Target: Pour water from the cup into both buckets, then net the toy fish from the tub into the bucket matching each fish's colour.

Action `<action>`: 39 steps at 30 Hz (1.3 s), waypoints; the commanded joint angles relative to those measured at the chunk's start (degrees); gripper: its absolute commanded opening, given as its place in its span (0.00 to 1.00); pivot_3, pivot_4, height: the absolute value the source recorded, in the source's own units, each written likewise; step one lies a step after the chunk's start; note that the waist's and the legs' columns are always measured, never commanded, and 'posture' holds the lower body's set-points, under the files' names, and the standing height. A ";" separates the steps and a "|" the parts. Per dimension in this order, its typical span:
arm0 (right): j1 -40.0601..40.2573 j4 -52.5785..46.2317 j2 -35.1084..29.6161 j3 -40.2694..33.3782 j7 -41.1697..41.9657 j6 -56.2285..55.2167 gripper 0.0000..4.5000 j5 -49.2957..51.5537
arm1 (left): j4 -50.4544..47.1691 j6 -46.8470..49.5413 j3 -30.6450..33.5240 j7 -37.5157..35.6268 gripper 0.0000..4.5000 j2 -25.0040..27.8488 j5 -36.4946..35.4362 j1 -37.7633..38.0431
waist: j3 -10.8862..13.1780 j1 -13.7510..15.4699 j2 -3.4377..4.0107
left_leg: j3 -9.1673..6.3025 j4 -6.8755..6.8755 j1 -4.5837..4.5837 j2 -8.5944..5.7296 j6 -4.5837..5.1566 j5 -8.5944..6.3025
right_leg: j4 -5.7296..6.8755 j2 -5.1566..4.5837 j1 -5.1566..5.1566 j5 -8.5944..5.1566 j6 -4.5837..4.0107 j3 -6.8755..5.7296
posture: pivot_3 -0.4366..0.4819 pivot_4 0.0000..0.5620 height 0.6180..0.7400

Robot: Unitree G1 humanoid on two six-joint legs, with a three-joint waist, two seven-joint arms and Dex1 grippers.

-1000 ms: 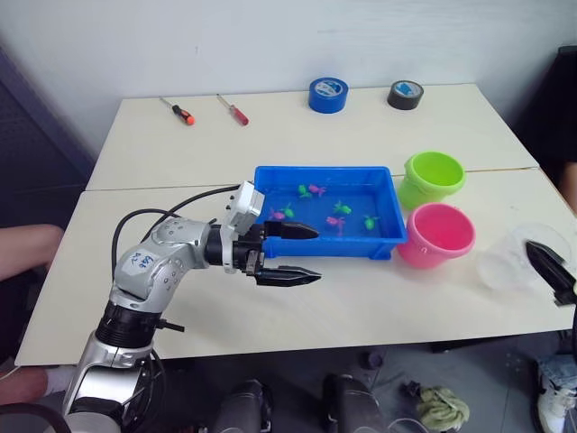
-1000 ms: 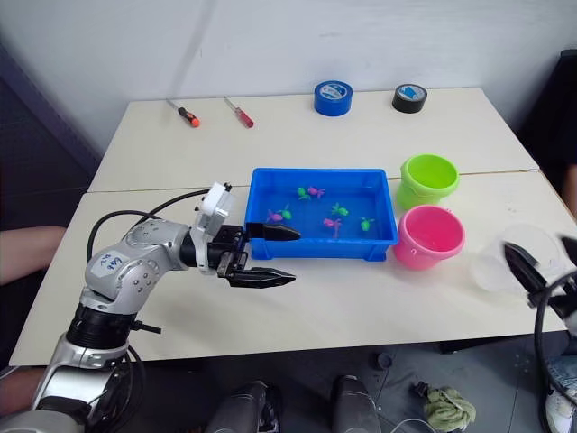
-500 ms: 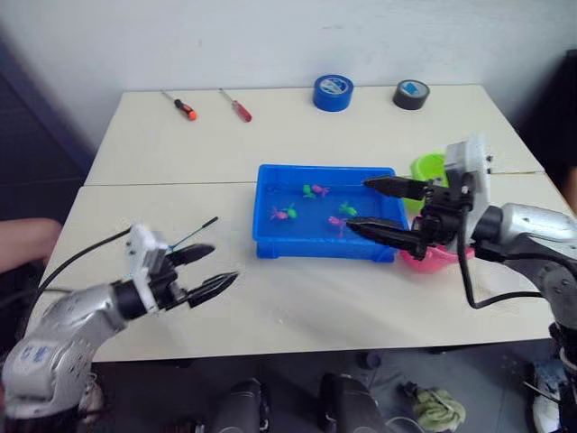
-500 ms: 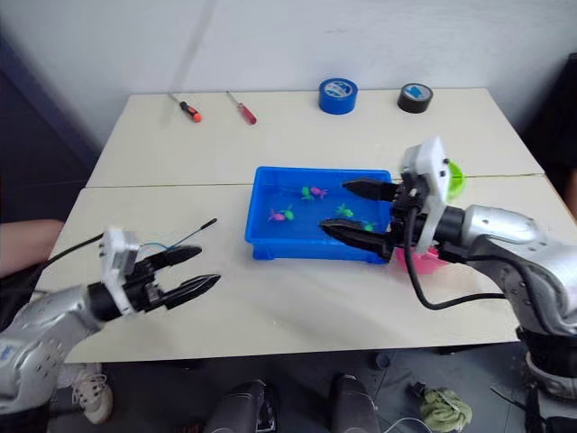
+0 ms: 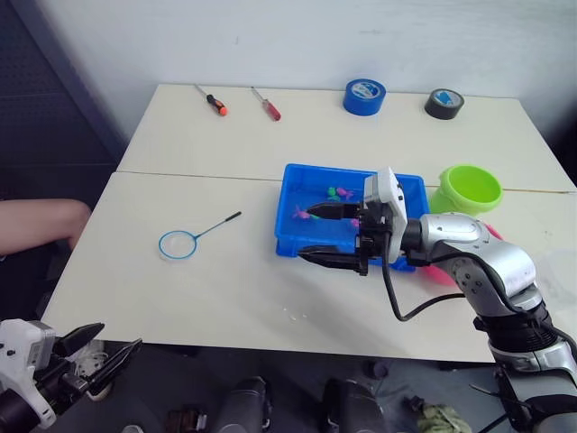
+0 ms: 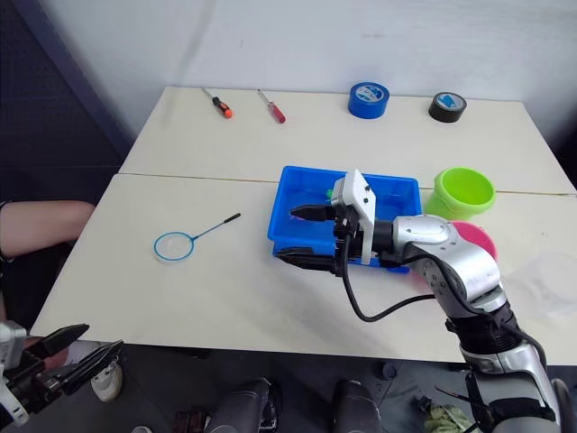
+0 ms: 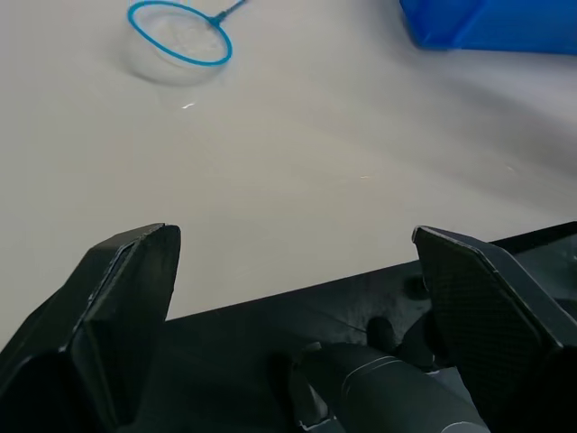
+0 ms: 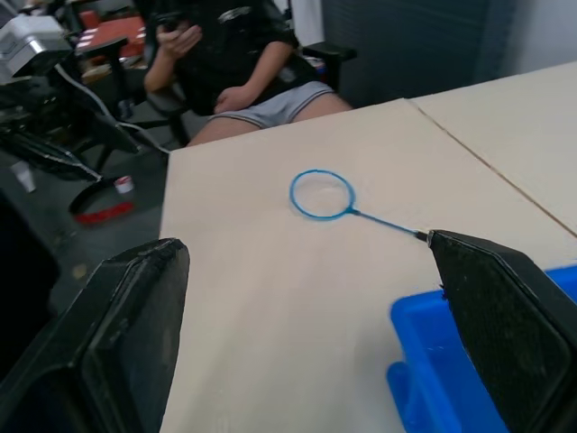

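The blue tub (image 5: pixel 288 176) sits mid-table with several tiny pink and green toy fish (image 5: pixel 341 192) in it. My right gripper (image 5: pixel 304 235) hangs open over the tub's front left corner, nothing between its fingers. The net (image 5: pixel 177 244) lies flat on the table left of the tub, also seen as a blue hoop (image 8: pixel 322 194). My left gripper (image 5: pixel 117 338) is open and empty, low in front of the table's near edge. The green bucket (image 5: pixel 469 188) stands right of the tub. The pink bucket (image 6: pixel 478 242) is partly hidden behind my right arm. The clear cup (image 6: pixel 552 273) shows faintly at the far right.
Two screwdrivers (image 5: pixel 213 99) (image 5: pixel 267 104), a blue tape roll (image 5: pixel 364 96) and a black tape roll (image 5: pixel 444 103) lie along the far edge. A person's leg (image 5: pixel 36 225) rests left of the table; a seated person (image 8: pixel 243 72) is beyond it.
The camera has shifted. My left gripper has dropped back off the table to beyond its front edge. My right gripper has moved left across the tub to its front left corner.
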 commanded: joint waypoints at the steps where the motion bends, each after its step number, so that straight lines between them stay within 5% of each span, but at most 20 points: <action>1: 0.58 -2.57 -0.11 -2.63 -0.56 0.41 1.00 0.12 | 6.51 -2.03 -2.44 -0.63 1.00 6.24 4.18 -4.25 | 0.00 0.06 0.01 | 0.03 -0.01 0.02 0.05 -0.03 -0.01 | 0.00 0.01 0.00 -0.02 -0.04 0.01 | 0.48 0.27 1.00; 7: 3.19 -6.64 -0.99 -5.00 -2.06 3.44 1.00 2.11 | 24.70 -4.45 -14.13 -2.81 1.00 20.00 11.40 -23.13 | 0.01 -0.07 0.02 | 0.09 -0.15 0.14 0.25 -0.34 0.11 | 0.54 0.28 -0.12 -0.10 -0.19 -0.09 | 0.48 0.27 1.00; 11: 6.08 -10.45 -0.76 -6.65 -5.06 4.16 1.00 1.89 | 41.89 -6.91 -28.48 -7.34 1.00 26.37 17.56 -44.51 | 0.00 -0.27 -0.05 | 0.21 -0.16 0.16 0.34 -0.39 0.11 | 0.62 0.47 -0.16 -0.09 -0.17 -0.03 | 0.48 0.27 1.00; 15: 9.54 -15.00 -0.60 -8.67 -8.57 5.66 1.00 2.98 | 60.96 -12.99 -42.78 -13.66 1.00 23.14 25.48 -67.03 | -0.02 -0.22 -0.09 | 0.41 -0.17 0.22 0.40 -0.40 0.12 | 0.67 0.59 -0.18 -0.07 -0.14 0.05 | 0.48 0.27 1.00; 20: 12.88 -19.62 -0.93 -10.47 -12.10 7.13 1.00 3.93 | 80.88 -21.38 -52.57 -15.40 1.00 16.12 34.49 -84.52 | -0.01 -0.51 -0.20 | 0.82 -0.17 0.22 0.61 -0.48 0.07 | 0.61 0.85 -0.27 -0.06 -0.13 0.09 | 0.48 0.27 1.00; 30: 16.98 -25.15 -2.35 -13.57 -17.42 8.00 1.00 4.10 | 107.14 -30.73 -58.88 -9.15 1.00 5.73 45.85 -100.60 | 0.07 -0.29 -0.48 | 1.22 -0.08 0.15 0.73 -0.51 0.09 | 0.60 0.93 -0.33 -0.07 -0.13 0.11 | 0.48 0.27 1.00; 33: 18.14 -26.31 -2.90 -14.55 -18.63 7.80 1.00 3.88 | 109.97 -30.36 -59.75 -5.71 0.82 4.29 48.60 -101.80 | 0.05 -0.22 -0.53 | 1.19 -0.03 0.15 0.73 -0.49 0.10 | 0.63 0.91 -0.33 -0.07 -0.13 0.11 | 0.48 0.27 1.00; 39: 20.08 -27.17 -3.69 -16.28 -20.03 8.02 1.00 4.51 | 111.37 -30.82 -57.82 -5.48 0.24 3.39 48.67 -101.65 | 0.03 -0.23 -0.56 | 1.10 0.00 0.19 0.72 -0.46 0.12 | 0.70 0.88 -0.32 -0.06 -0.13 0.19 | 0.48 0.27 1.00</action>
